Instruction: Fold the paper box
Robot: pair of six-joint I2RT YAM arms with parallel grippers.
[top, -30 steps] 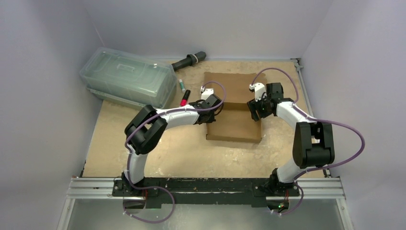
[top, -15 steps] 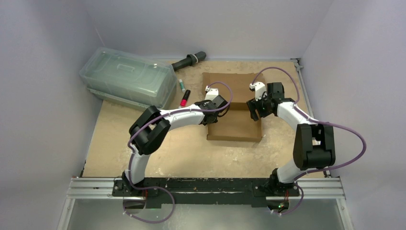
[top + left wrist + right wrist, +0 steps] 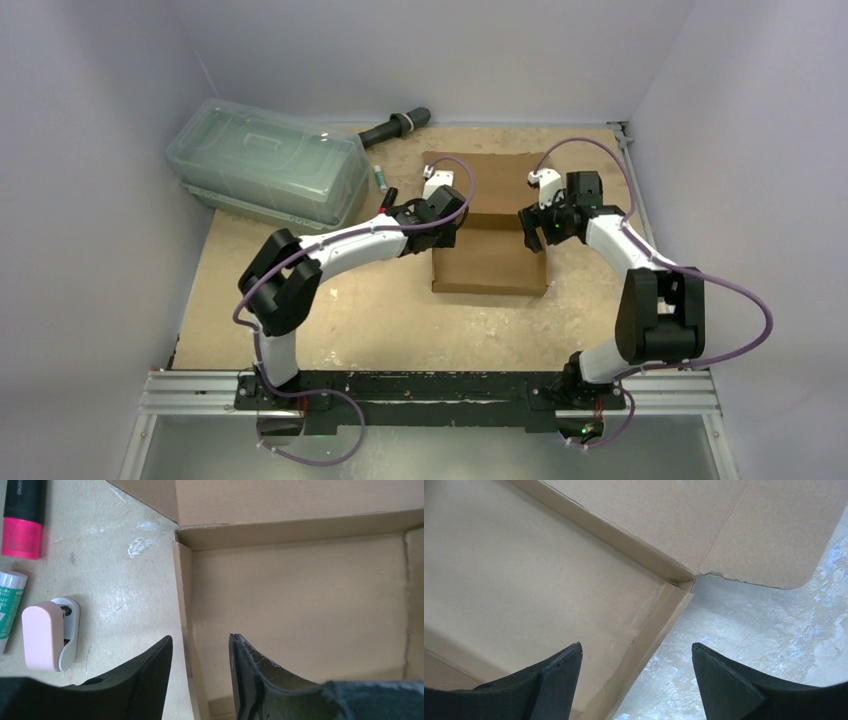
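The paper box (image 3: 495, 265) lies mid-table as a shallow brown cardboard tray, its lid flap (image 3: 490, 180) flat behind it. My left gripper (image 3: 447, 228) is at the tray's left wall. In the left wrist view that thin upright wall (image 3: 184, 595) stands between the open jaws (image 3: 201, 637), with a gap on each side. My right gripper (image 3: 533, 228) is at the right wall. In the right wrist view its widely open jaws (image 3: 636, 645) straddle that low wall (image 3: 659, 625), touching nothing. The rounded corner flap (image 3: 774, 545) lies flat on the table.
A clear greenish lidded container (image 3: 265, 160) stands at the back left, with a black handled tool (image 3: 395, 127) behind it. A pink marker (image 3: 22, 520), a green-and-white tube (image 3: 10, 605) and a small pink-and-white clip (image 3: 47, 635) lie just left of the box.
My left gripper has gone from shut to open, letting go of the left wall, and has risen. The right gripper has opened wider.
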